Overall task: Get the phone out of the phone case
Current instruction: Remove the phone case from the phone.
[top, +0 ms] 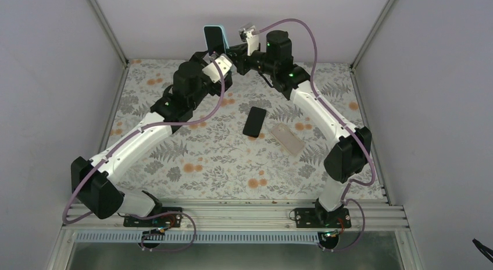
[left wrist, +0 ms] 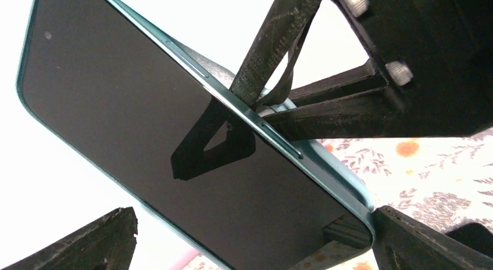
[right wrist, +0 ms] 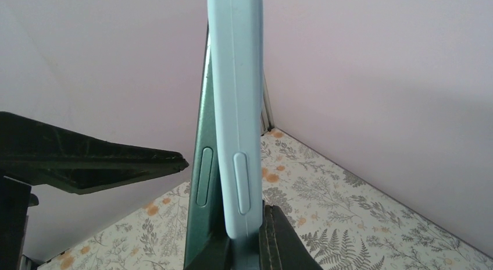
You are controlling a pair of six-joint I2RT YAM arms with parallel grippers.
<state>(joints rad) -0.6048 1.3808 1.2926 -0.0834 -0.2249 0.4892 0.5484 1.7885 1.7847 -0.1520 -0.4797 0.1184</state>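
Note:
A dark-screened phone [left wrist: 145, 124] with a green edge [right wrist: 200, 183] sits in a light blue case [right wrist: 235, 78]. Both are held upright in the air at the back of the table [top: 214, 40]. In the right wrist view the phone's lower edge stands away from the case in a narrow wedge. My right gripper [right wrist: 247, 229] is shut on the case's side wall; one finger [left wrist: 256, 66] reaches over the phone's edge. My left gripper [left wrist: 256, 215] is open, its fingers straddling the phone. Its right finger [left wrist: 418, 241] touches the case corner. A gap shows at its left finger [left wrist: 110, 238].
A black phone [top: 254, 121] and a beige case [top: 286, 137] lie flat mid-table on the floral cloth [top: 203, 159]. Pale enclosure walls close in behind and on both sides. Both arms [top: 145, 130] [top: 325, 113] stretch toward the back centre.

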